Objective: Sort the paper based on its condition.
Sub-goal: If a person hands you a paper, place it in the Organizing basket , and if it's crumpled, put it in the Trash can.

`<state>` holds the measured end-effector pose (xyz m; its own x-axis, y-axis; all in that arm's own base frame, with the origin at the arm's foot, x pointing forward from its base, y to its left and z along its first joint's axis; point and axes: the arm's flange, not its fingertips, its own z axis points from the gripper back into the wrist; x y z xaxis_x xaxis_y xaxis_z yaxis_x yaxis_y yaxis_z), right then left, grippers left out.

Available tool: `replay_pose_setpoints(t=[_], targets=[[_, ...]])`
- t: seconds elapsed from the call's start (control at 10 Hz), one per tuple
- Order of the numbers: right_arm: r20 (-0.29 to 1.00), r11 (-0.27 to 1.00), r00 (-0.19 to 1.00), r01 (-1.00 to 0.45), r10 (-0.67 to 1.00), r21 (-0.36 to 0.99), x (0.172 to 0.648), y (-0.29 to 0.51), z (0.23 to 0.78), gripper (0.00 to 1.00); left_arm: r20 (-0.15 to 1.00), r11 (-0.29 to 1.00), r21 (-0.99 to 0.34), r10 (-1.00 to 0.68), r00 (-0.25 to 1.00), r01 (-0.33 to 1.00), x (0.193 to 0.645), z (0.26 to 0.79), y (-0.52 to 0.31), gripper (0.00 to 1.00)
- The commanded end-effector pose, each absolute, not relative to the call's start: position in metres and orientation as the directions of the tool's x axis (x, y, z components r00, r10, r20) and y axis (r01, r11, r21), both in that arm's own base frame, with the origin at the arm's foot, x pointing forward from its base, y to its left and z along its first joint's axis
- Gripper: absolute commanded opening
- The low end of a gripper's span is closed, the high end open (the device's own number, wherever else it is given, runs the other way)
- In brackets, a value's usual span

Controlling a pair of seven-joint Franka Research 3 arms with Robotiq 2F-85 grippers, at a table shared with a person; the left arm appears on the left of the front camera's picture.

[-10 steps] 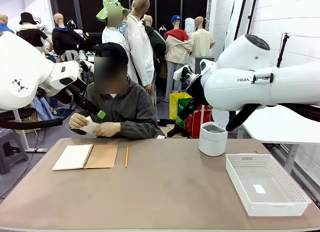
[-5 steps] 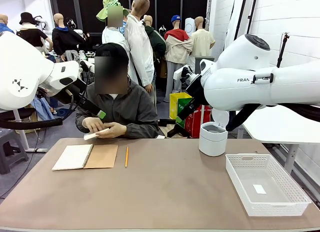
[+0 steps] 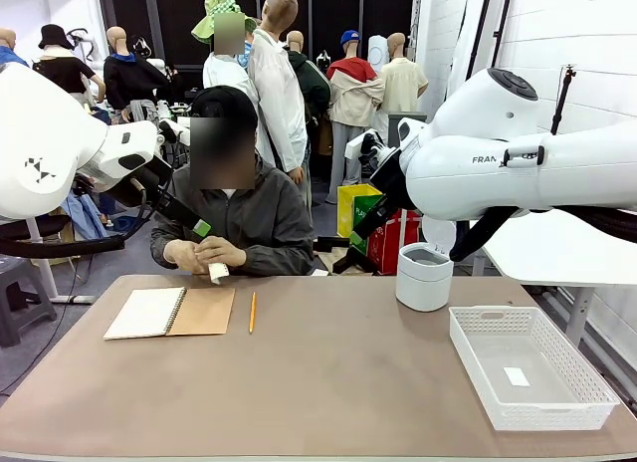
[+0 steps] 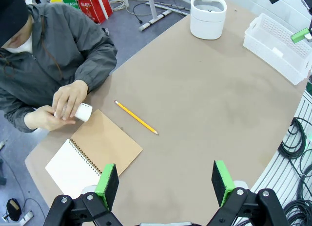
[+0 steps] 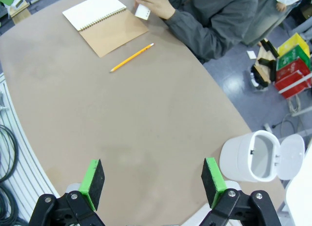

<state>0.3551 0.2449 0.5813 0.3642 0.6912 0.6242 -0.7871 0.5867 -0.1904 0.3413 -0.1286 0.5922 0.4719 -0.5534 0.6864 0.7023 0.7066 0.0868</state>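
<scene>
The person at the far side holds the paper (image 3: pixel 218 272) in both hands at the table's far left edge, bunched into a small white roll (image 4: pixel 84 111) (image 5: pixel 142 11). My left gripper (image 4: pixel 165 181) hangs high above the table's left half, open and holding nothing. It is seen raised at the left (image 3: pixel 194 221) in the front view. High over the table's right half, my right gripper (image 5: pixel 152 183) is open too, with nothing between its green pads. In the front view it is lifted at the right (image 3: pixel 366 221).
An open spiral notebook (image 3: pixel 169 312) lies at the far left with a yellow pencil (image 3: pixel 252 311) beside it. A white lidded bin (image 3: pixel 424 276), its lid up, stands at the far right. A white basket (image 3: pixel 468 345) at the right holds a tiny white slip (image 3: pixel 517 376).
The person's hands worked the sheet from a flatter piece into a small roll and lowered it to the table edge. Neither arm has moved.
</scene>
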Motion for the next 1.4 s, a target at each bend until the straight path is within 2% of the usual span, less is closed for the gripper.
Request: replay_pose_setpoints(t=[0.0, 1.3], targets=[[0.618, 0.591, 0.369, -0.783, 0.695, -0.197, 0.3553, 0.2453, 0.5822, 1.0, 0.686, 0.706, 0.081, -0.552, 0.475, 0.704, 0.3424, 0.5936, -0.1272, 1.0], [0.618, 0.591, 0.369, -0.783, 0.695, -0.197, 0.3553, 0.2453, 0.5822, 1.0, 0.686, 0.706, 0.081, -0.552, 0.475, 0.704, 0.3424, 0.5936, -0.1272, 1.0]])
